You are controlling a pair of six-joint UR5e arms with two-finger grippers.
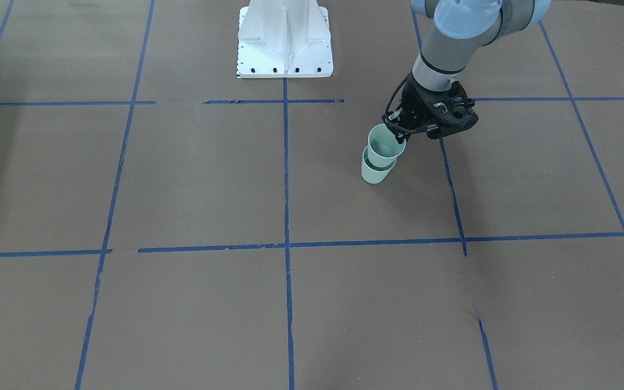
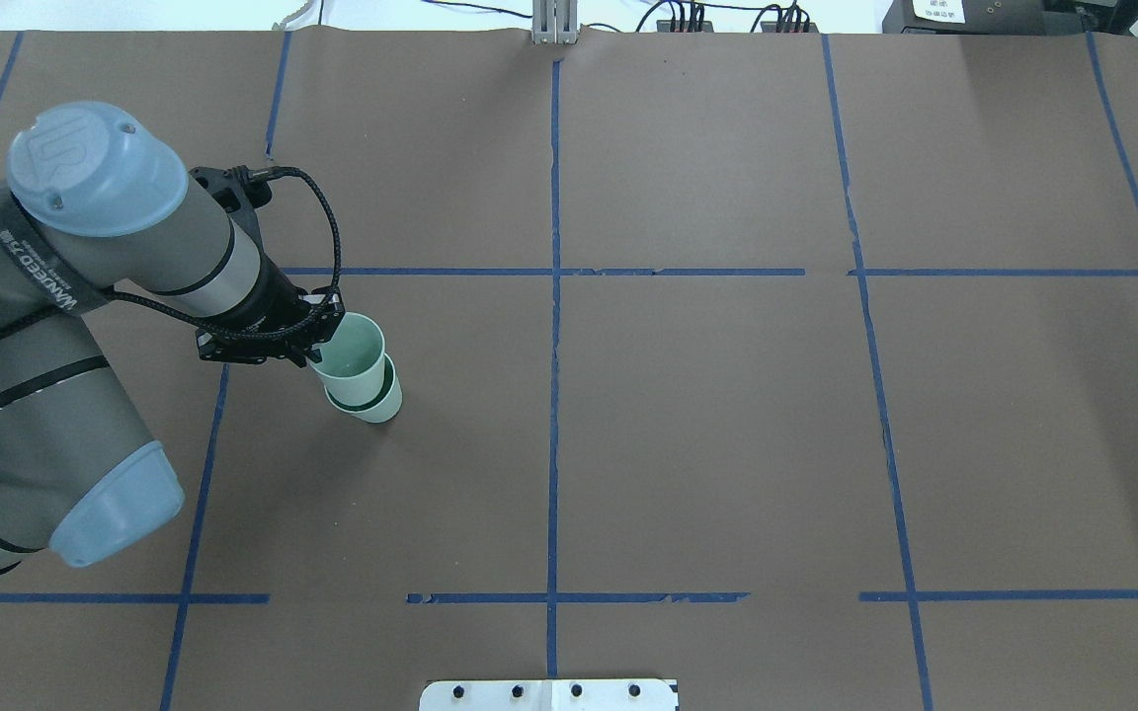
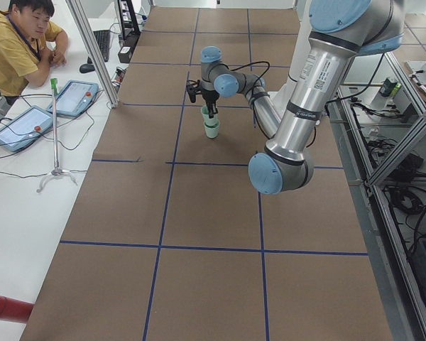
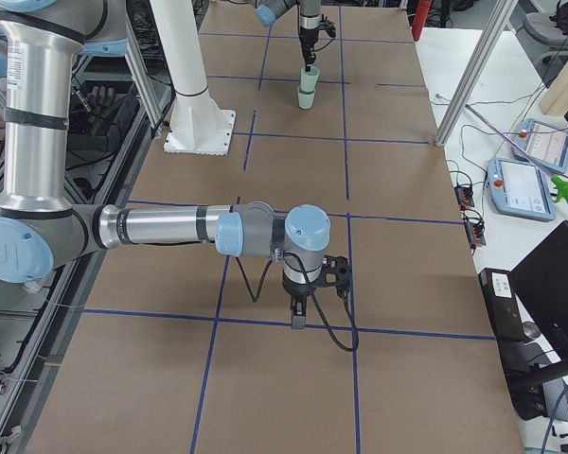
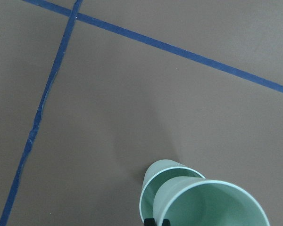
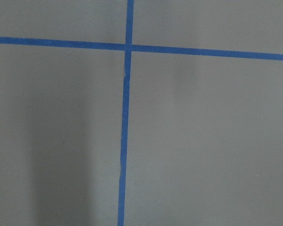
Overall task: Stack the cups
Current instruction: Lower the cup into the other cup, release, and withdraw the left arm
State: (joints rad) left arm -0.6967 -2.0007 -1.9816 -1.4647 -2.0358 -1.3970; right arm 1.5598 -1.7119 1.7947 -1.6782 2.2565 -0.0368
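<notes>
The cups (image 1: 380, 160) are being brought together on the robot's left half of the table (image 1: 182, 189), just beside a blue tape line (image 1: 451, 184). The upper cup (image 1: 385, 144) is being gripped at its rim by the left gripper (image 1: 400, 130), one finger (image 5: 155, 221) being pressed against the cup wall. Its base is being lowered into the lower cup (image 1: 374, 174), which is standing upright on the table.

In the left wrist view the upper cup is being seen offset from the lower one, and in the front view it is being carried slightly tilted. It looks to be only partly entered, not seated.

For the step to be done well, the held cup is probably best being brought upright and centred over the lower rim while it is being pushed straight down. A sideways push is to be avoided, since the light lower cup is being held by nothing and is likely to tip or slide. The grip is best being released only once the cup is being borne by the one beneath it.

The right gripper (image 4: 299, 320) is being shown only in the side view, well apart from the cups; whether its jaws are parted cannot be told.
</notes>
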